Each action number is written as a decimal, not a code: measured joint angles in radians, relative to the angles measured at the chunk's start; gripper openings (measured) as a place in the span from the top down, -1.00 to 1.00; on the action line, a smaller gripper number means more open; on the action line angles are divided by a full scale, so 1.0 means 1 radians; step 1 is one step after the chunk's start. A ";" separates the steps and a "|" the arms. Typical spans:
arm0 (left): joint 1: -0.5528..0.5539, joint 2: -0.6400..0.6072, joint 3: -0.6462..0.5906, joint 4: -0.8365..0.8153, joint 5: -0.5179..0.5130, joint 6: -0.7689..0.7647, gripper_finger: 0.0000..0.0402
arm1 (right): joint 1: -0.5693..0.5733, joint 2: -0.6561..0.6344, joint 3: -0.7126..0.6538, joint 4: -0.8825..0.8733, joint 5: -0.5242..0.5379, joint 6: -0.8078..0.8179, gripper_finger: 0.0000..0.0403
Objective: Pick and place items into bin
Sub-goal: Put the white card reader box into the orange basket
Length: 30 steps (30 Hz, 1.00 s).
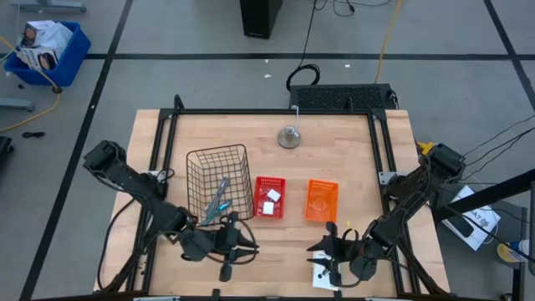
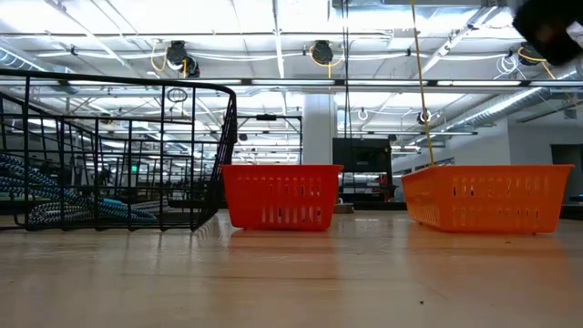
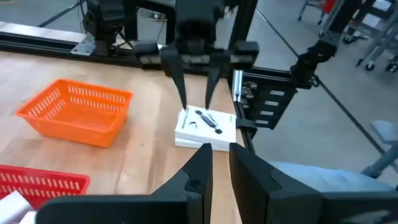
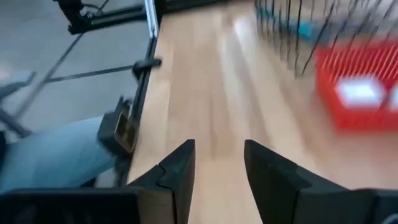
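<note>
We are looking down on a pale wooden table (image 1: 351,167) framed by black rails, with grey floor around it and a blue bin of boxes (image 1: 46,50) off in the far corner. Down at the near edge, the right gripper (image 3: 194,93) is hanging over the flat white packet (image 3: 205,129), its two dark fingers angled in toward the middle of the table and standing a little apart; they are straddling nothing, and the packet is lying flat on the wood at the table's near right corner, right by the rail. From that arm's own wrist camera we are seeing the same gap between the fingers, bare wood beyond.

The left gripper (image 3: 219,168) is waiting near the front of the table, just off the wire basket's near corner, pointed across toward the right arm; its jaws are nearly pressed together with only a sliver between them, and they are holding nothing.

Moving outward, the black wire basket (image 1: 219,180) is standing on the left with the blue-and-grey braided cords already lying inside it. Beside it the small red basket (image 1: 269,197) is holding two white blocks (image 1: 272,196). The orange basket (image 1: 322,201) is sitting next along. A small metal bell (image 1: 289,136) is standing toward the far side of the table.
</note>
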 joint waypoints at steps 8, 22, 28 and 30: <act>0.042 0.001 0.000 -0.011 0.017 -0.021 0.71 | 0.034 0.001 -0.047 0.000 -0.163 0.293 0.27; 0.111 0.150 -0.001 0.187 0.293 0.002 0.71 | 0.116 -0.068 -0.057 -0.126 -0.177 0.564 0.26; 0.145 0.218 -0.001 0.254 0.354 -0.071 0.71 | 0.162 -0.130 -0.056 -0.302 -0.171 0.754 0.26; 0.158 0.238 -0.001 0.258 0.393 -0.080 0.71 | 0.180 -0.146 -0.056 -0.352 -0.158 0.812 0.26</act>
